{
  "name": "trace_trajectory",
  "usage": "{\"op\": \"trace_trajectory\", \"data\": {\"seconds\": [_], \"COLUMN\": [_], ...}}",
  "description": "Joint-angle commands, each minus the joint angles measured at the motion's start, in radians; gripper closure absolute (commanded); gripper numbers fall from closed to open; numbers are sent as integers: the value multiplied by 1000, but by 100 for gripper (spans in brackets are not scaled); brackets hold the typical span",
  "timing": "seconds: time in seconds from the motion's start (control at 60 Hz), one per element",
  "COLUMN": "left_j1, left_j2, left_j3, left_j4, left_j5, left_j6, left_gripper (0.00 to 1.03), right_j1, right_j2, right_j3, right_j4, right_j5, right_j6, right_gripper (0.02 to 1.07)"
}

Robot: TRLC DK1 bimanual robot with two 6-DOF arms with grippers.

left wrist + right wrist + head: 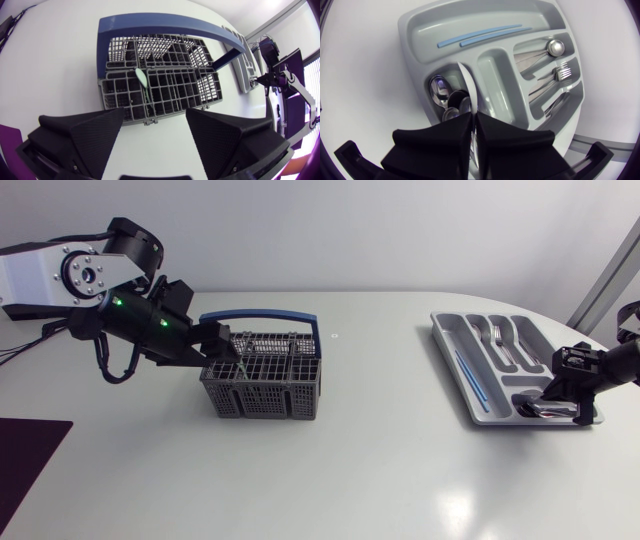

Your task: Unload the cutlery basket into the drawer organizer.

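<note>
left claw is held wide open, just short of the cutlery basket, in which a pale green utensil is seen | right claw is closed on a slim pale utensil above the drawer organizer, over its small end compartment where spoons are lodged | basket and organizer are set well apart on the white surface

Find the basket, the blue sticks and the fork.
basket (262,395), head view, front wall.
blue sticks (480,36), right wrist view, mid-length of one stick.
fork (563,74), right wrist view, its prongs.
</note>
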Motion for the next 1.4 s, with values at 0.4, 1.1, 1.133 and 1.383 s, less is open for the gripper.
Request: {"op": "trace_trajectory", "data": {"seconds": [0.4,1.1,1.133,1.383], "left_j1": [11,83,89,110], "left_j2": [17,13,13,16], "left_j3": [7,15,18,21], "left_j4": [-11,-10,-10,12], "left_j5": [9,9,9,10], "left_j6": [99,165,165,155], "left_gripper": [17,17,17,17], "right_j1": [-21,261,295,497], "right_j2": [66,-410,-440,-577], "right_j3": [9,-303,-323,-400], "right_j4": [104,91,91,91], "right_j5": [113,8,3,-2], "right_j6": [-34,299,328,504], "right_gripper": [50,21,20,19]}}
